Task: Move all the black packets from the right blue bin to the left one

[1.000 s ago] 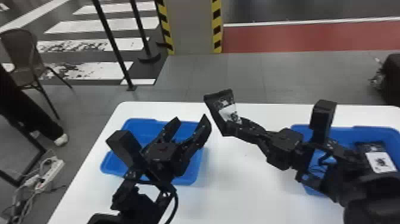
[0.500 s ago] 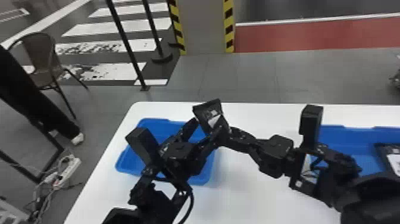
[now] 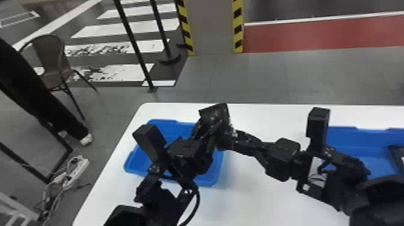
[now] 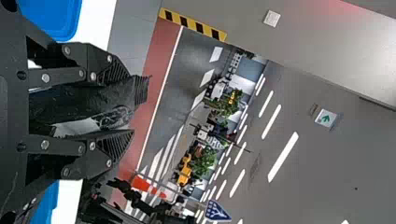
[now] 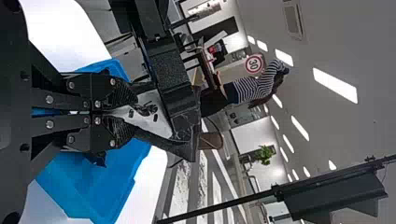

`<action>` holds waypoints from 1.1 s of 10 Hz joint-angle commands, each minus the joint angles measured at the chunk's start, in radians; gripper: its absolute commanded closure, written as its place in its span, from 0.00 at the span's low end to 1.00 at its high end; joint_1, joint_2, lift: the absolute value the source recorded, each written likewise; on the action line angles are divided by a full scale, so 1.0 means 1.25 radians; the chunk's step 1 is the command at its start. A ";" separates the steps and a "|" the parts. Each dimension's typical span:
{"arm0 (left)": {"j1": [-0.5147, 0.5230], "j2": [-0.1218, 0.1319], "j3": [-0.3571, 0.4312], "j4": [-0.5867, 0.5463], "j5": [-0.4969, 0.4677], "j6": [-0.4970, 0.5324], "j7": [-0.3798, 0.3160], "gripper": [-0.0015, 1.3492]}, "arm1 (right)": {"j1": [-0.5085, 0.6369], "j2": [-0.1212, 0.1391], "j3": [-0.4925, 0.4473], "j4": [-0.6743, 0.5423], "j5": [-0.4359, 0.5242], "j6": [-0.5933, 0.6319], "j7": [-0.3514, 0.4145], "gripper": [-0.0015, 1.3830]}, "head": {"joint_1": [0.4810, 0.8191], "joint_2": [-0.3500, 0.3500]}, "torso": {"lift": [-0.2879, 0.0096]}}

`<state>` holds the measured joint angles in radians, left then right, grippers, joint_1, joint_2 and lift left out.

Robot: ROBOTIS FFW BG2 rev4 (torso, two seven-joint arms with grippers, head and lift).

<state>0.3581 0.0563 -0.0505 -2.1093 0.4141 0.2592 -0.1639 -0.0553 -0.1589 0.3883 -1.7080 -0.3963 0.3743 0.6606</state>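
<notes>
As the transfer nears its midpoint over the white table (image 3: pixel 255 195), my head view shows my right gripper (image 3: pixel 229 136) meeting my left gripper (image 3: pixel 211 132) above the right side of the left blue bin (image 3: pixel 135 162). A second ago the two stood apart, the black packet (image 3: pixel 215 115) held out in the space between them; the right arm has since brought it across to the left one. For the task, I read that as a handover in the making, with the drop into the left bin yet to come. Another black packet (image 3: pixel 398 154) lies in the right blue bin (image 3: pixel 357 139), at the edge of the view, so at least one more trip looks due.

Seen from the left wrist, the black packet sits between that gripper's fingers, which stand apart on either side of it; I judge they have not closed down on it. Its far edge reaches out past the tips, and they will need to come together before the right side lets go.

Over on the right wrist, my fingers are pinched together on one end of the packet, its pale label facing the camera. The far end reaches the left gripper, whose dark finger crosses in front of it. Releasing too soon could let the packet slip.
</notes>
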 commanded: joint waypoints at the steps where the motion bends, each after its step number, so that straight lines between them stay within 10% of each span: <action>1: 0.006 -0.003 0.002 -0.002 -0.006 -0.009 0.000 0.90 | -0.005 0.001 -0.001 0.003 -0.003 -0.005 -0.001 0.83 | 0.63 0.85 | 0.60; 2: 0.012 -0.008 0.008 -0.002 -0.010 -0.021 0.000 0.90 | -0.007 0.001 -0.001 0.007 -0.007 -0.007 -0.002 0.79 | 0.63 0.85 | 0.60; 5: 0.026 -0.028 0.043 -0.002 -0.038 -0.099 0.016 0.90 | 0.030 0.011 -0.082 -0.017 0.020 -0.042 -0.001 0.02 | 0.63 0.87 | 0.60; 11: -0.078 -0.041 0.089 0.389 -0.248 -0.421 0.115 0.90 | 0.111 0.030 -0.278 -0.133 0.107 -0.003 -0.024 0.13 | 0.63 0.79 | 0.60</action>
<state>0.2678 0.0042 0.0582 -1.6478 0.1237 -0.2512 -0.0212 0.0832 -0.1211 0.0481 -1.8681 -0.2646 0.3694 0.6304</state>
